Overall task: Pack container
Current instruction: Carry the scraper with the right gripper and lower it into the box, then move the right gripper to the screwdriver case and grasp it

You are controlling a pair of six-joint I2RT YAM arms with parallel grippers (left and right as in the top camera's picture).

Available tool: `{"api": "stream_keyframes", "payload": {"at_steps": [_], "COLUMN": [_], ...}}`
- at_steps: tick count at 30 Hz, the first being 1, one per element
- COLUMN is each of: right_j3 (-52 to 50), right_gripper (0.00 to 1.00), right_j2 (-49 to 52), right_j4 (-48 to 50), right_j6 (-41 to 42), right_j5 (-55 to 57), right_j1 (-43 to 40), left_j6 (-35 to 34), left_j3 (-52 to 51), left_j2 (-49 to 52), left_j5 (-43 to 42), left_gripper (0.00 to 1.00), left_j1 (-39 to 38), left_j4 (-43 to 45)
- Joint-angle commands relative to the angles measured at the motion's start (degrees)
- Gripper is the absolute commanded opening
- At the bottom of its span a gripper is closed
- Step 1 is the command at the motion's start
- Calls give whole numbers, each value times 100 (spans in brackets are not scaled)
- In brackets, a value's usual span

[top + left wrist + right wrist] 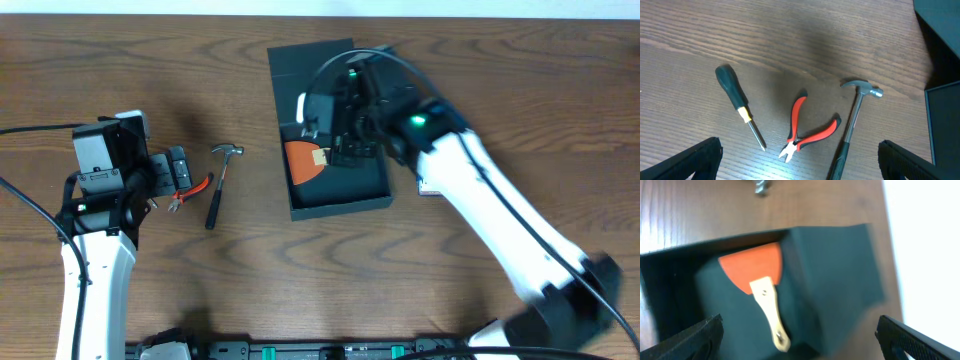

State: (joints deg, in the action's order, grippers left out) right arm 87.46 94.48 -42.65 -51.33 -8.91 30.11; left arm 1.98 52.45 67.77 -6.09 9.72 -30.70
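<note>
The container [340, 197] is a dark teal-grey box in the middle of the table, with its lid flap [305, 62] open toward the far side. An orange scraper [303, 160] with a pale wooden handle lies inside it and also shows in the right wrist view [754, 266]. My right gripper [348, 140] hangs open and empty over the container [840, 265], above the scraper. My left gripper [175, 180] is open and empty over a dark-handled screwdriver [737, 102], red-handled pliers [807, 132] and a hammer [852, 125] lying on the table.
The hammer [222, 180] and pliers [190, 192] lie left of the container; the container's edge [945, 125] shows at the right of the left wrist view. A small object [430, 187] right of the container is mostly hidden under my right arm.
</note>
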Motion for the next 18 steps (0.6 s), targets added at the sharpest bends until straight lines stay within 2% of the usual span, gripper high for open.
{"api": "stream_keyframes", "payload": {"at_steps": [1,5,9,12,18], "right_j3": [120,120,85,57,-57], "right_gripper": [99,99,99,99,99], "right_j2": [-636,-922,-745,-522,256], "right_j4": [-142,-518,-1274,-1604,-1582], "right_j6": [1440,2964,4015,4214,5327], "right_j5": [977,1115,151,-662,-289], "right_j1": [-275,-1108,-2127,-2638,-2981], "left_j6": [96,96,96,96,96], "left_j3": [131,131,131,131,131], "left_j2": [35,35,35,35,35], "left_j5": [-79,-79,-79,-79,-79], "left_gripper": [98,99,98,98,98], "left_j1": [28,28,28,28,28], "left_j4": [-15,-15,-15,-15,-13]}}
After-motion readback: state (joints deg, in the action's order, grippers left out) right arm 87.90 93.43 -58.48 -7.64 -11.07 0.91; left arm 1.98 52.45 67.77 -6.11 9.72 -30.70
